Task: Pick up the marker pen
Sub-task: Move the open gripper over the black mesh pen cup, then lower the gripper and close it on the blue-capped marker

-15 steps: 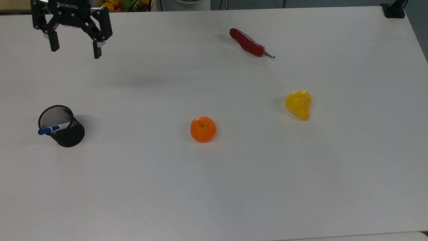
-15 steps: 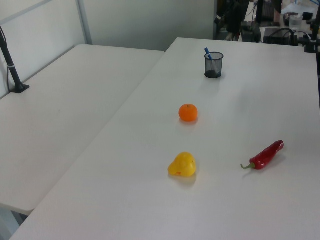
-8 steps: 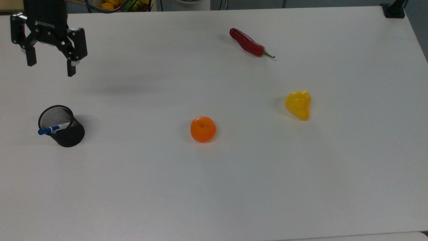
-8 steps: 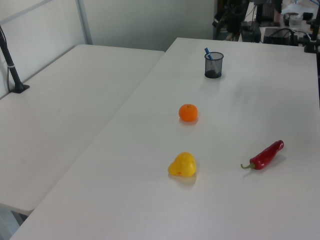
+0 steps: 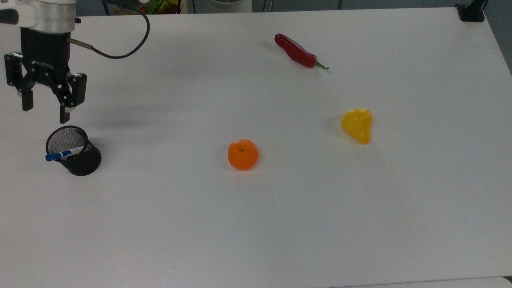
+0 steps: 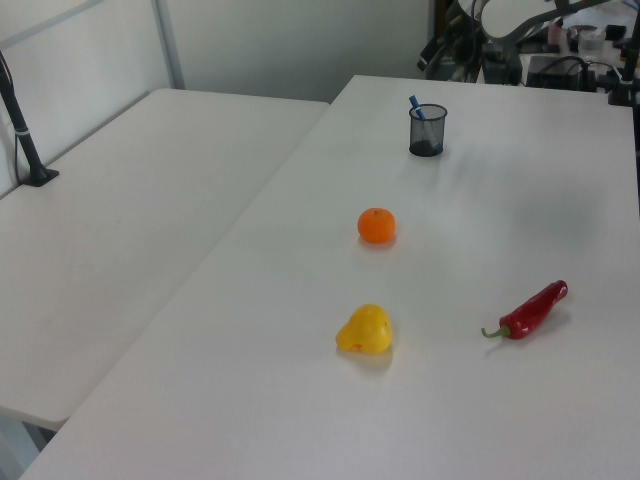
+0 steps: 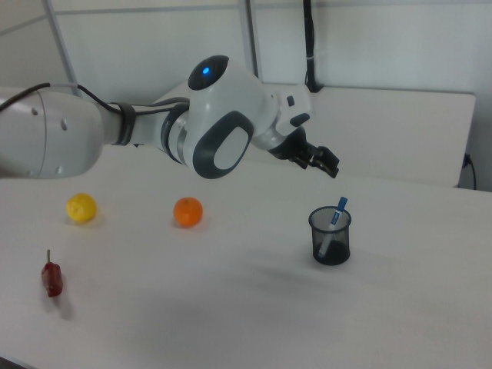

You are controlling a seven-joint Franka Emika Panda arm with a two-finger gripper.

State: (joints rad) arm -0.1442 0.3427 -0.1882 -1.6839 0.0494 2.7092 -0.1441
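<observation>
1. White tabletop point(image 5: 280, 220) is carrying a black mesh cup point(image 5: 80, 158); marker pen point(image 5: 64, 154) is leaning inside it.
2. Your pincer point(image 5: 44, 110) is hovering spread, empty, just beside the cup: approach step.
3. Next you're needing to centre over the blue cap, then descend.

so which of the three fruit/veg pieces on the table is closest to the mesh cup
The orange. It sits mid-table, the nearest of the three to the black mesh cup; the yellow pear-shaped fruit and the red chili lie farther off.
</observation>
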